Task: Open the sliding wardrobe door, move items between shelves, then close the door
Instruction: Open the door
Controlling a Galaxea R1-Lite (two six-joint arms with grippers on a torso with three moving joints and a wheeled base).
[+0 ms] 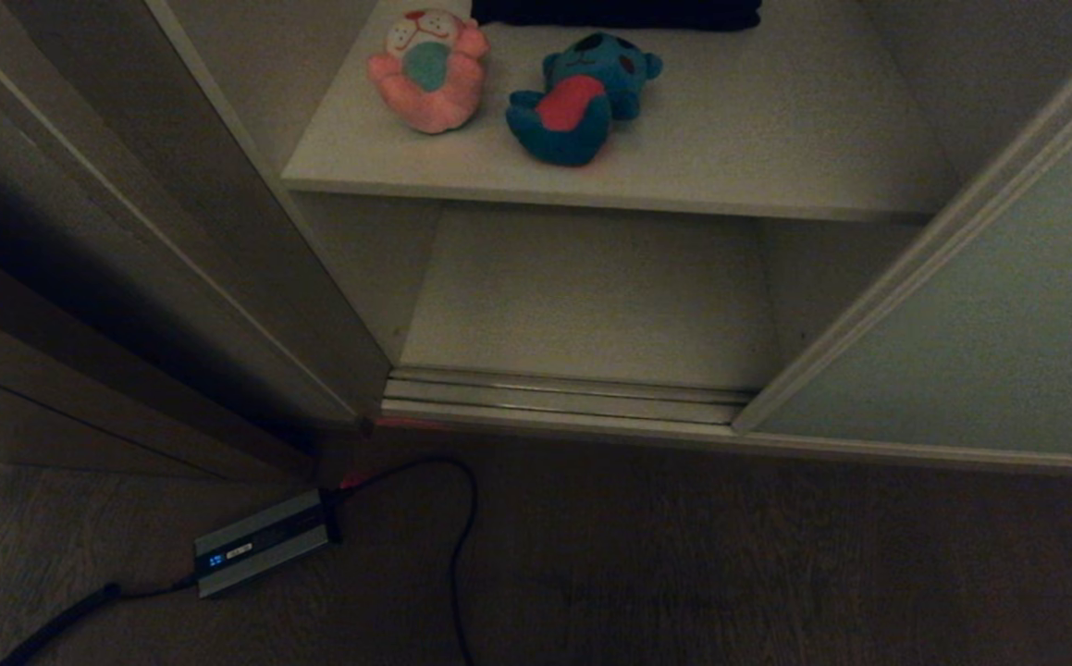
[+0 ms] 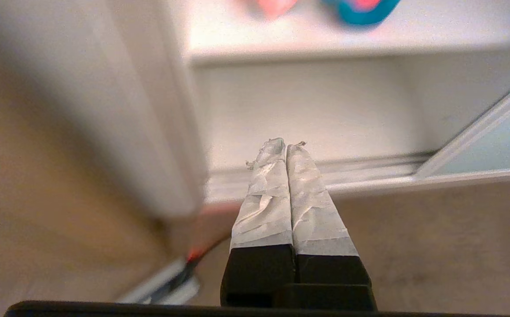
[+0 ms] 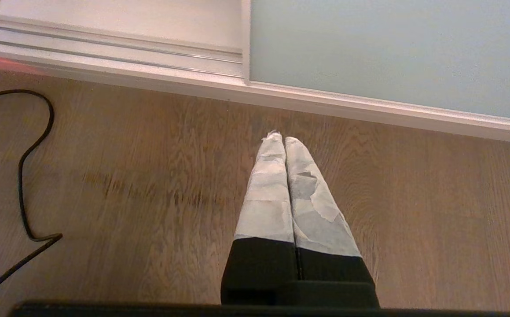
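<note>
Beyond the pressed-together left end effector, both plush toys lie on the upper shelf.

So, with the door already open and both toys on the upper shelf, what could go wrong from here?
1. The pink toy and blue toy lie close together, so grasping one may nudge the other.
2. The left gripper is shut; it must open before reaching.
3. The cable on the floor could snag if the base moves.

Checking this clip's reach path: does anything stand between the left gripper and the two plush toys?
Nothing visible does. The sliding wardrobe door is slid aside, and the shut left gripper faces the opening, the pink plush toy and teal-blue plush toy unobstructed on the upper shelf.
</note>
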